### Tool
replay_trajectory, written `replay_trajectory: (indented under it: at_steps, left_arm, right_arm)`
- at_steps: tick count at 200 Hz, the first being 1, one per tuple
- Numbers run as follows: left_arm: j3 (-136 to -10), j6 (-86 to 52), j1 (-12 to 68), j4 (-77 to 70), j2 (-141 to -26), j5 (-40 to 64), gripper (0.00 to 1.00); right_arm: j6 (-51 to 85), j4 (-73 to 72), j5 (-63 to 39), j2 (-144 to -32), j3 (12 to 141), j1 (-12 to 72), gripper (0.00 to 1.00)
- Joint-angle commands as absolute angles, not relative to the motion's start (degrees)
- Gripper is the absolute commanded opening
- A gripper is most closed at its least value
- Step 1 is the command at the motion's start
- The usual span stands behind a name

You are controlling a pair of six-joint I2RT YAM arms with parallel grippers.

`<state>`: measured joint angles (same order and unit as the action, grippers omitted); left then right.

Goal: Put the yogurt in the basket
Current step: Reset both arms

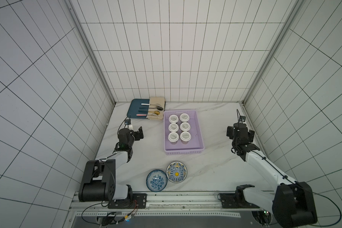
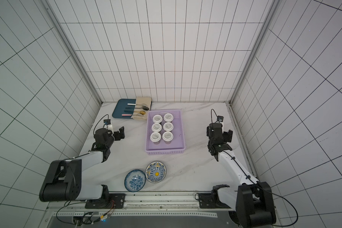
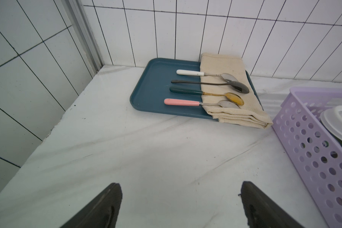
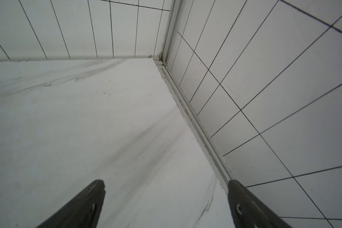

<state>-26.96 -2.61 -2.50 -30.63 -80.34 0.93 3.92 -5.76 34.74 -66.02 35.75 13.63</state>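
Observation:
Several yogurt cups [image 1: 173, 127] [image 2: 156, 127] with white lids stand upright in two rows inside the lilac basket [image 1: 184, 152] [image 2: 165, 151], filling its left part. The left wrist view shows the basket's holed wall [image 3: 312, 154] and one yogurt lid [image 3: 336, 122] behind it. My left gripper [image 1: 134, 130] [image 2: 117, 131] [image 3: 179, 187] hovers left of the basket, open and holding nothing. Well to the right of the basket, my right gripper [image 1: 240, 129] [image 2: 219, 130] [image 4: 166, 183] is also open and holds nothing, close to the right wall.
A dark blue tray [image 1: 133, 110] [image 3: 150, 88] sits at the back left with a folded beige cloth [image 3: 225, 65] and several spoons [image 3: 188, 102] on it. Two patterned blue bowls [image 1: 156, 180] [image 1: 176, 172] stand near the front edge. Tiled walls enclose three sides.

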Motion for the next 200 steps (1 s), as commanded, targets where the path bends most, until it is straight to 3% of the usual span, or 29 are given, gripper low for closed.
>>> replay_trajectory:
  at_steps: [1,20,45,68,200]
  left_arm:
    - [-25.09,-4.64,-2.40,-37.10,-80.98,-1.01,0.98]
    - [-21.19,-3.69,-1.72,-48.41,-84.70,-0.15,0.98]
    - [-21.40,-2.91,0.23,-51.19,-88.59,-4.17,0.98]
    - [-23.97,-3.26,2.01,-47.47,-89.41,-11.08,0.98]
    - [-25.48,-5.46,0.68,-44.67,-89.63,-11.98,0.98]
  right_arm:
    - [4.63,-16.54,37.47,-67.51,31.88,12.47,0.99]
    - [4.15,-22.07,37.86,-69.40,29.20,11.81,0.99]
    - [3.53,-28.38,37.46,-71.93,26.64,10.95,0.99]
    - [2.42,-32.72,36.61,-73.79,25.09,10.53,0.99]
    - [2.00,-40.55,31.54,-75.77,21.72,9.06,0.99]
